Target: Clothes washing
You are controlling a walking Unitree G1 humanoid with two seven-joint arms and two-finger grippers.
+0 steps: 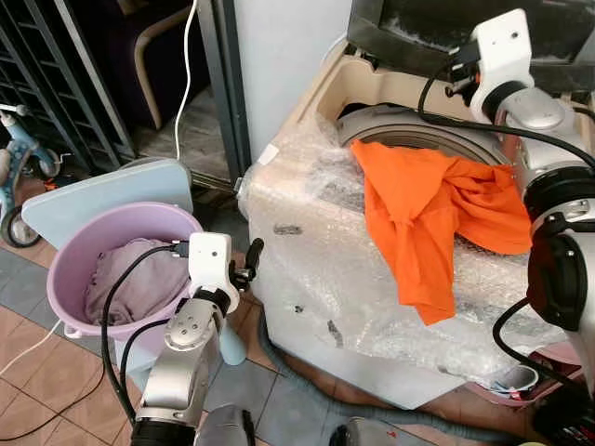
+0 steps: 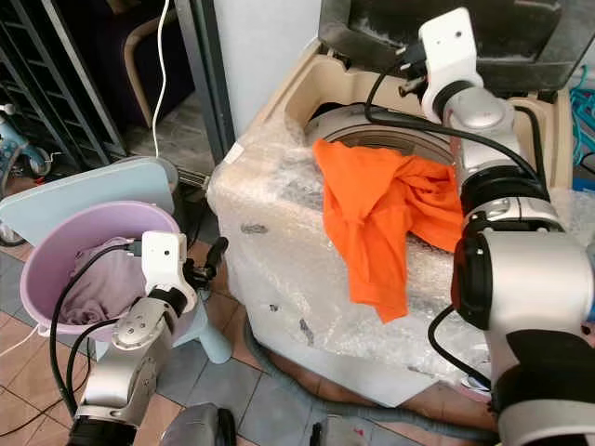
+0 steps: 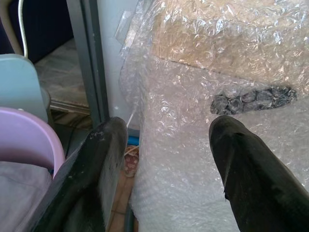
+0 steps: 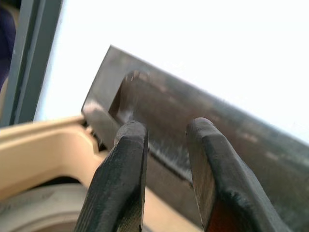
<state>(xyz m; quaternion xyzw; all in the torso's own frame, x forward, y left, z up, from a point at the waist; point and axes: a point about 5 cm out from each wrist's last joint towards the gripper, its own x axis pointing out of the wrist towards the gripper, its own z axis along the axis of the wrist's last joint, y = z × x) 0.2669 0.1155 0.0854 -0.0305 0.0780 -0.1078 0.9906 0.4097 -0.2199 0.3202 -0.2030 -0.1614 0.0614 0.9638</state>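
An orange shirt (image 1: 428,214) hangs over the front rim of the top-loading washing machine (image 1: 316,251), which is wrapped in bubble wrap. Its dark lid (image 1: 409,28) stands raised. My right gripper (image 4: 166,133) is up at the back of the drum opening (image 1: 409,125), just before the lid edge. Its fingers (image 4: 123,169) are a little apart, with nothing between them. My left gripper (image 1: 249,265) is open and empty, low between the machine's side and a purple basin (image 1: 74,251). The basin holds greyish clothes (image 1: 139,279).
The basin rests on a light blue stool (image 1: 102,190). A grey door frame (image 1: 223,84) and a white cable (image 1: 186,74) stand behind it. A child's tricycle (image 1: 14,177) is at the far left. A grey hose (image 1: 307,381) lies on the tiles under the machine.
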